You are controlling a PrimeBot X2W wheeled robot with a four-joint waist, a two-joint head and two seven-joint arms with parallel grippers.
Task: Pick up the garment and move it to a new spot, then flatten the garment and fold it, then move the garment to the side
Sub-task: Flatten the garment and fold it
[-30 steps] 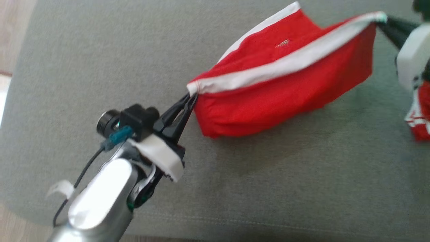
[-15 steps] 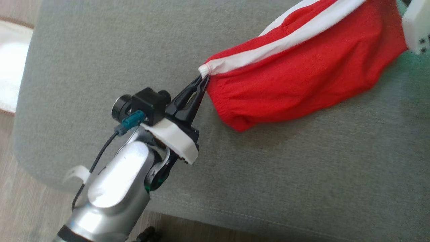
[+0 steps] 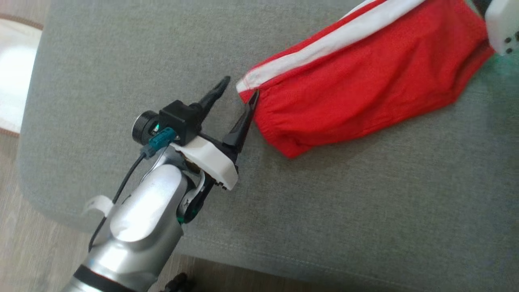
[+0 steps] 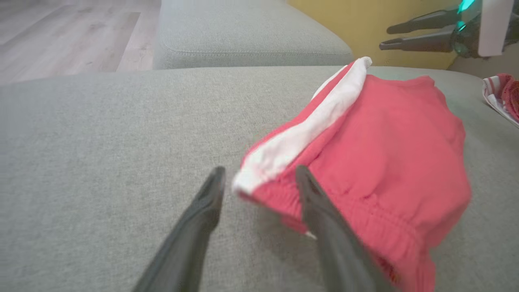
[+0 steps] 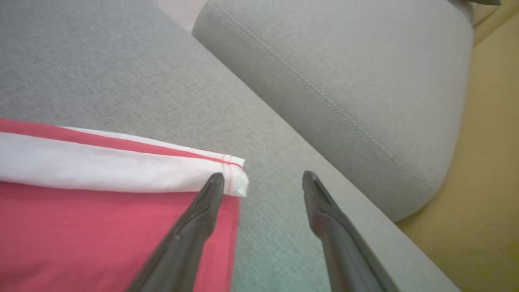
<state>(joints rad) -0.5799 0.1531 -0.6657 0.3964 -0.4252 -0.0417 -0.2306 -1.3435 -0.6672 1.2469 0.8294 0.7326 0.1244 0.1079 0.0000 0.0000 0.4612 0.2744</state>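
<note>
The garment [image 3: 365,85] is a pair of red shorts with a white side stripe, lying folded on the grey sofa cushion [image 3: 324,211]. My left gripper [image 3: 240,90] is open at the near corner of the shorts [image 4: 365,162], one finger on each side of the white stripe's end, not gripping it. My right gripper [image 5: 262,178] is open above the far corner of the garment [image 5: 101,211], its left finger over the white hem and its right finger over bare cushion. In the left wrist view the right gripper [image 4: 385,38] hovers open beyond the shorts.
The cushion's front edge [image 3: 259,259] runs along the bottom, with wooden floor [image 3: 24,247] beyond. A second grey cushion [image 5: 344,73] lies behind. Another red and white cloth [image 4: 502,95] sits at the right. A yellow wall [image 5: 486,162] is beside the sofa.
Both grippers have opened and let go of the shorts, which dropped flat onto the cushion. The left fingers spread apart around the corner they held.
</note>
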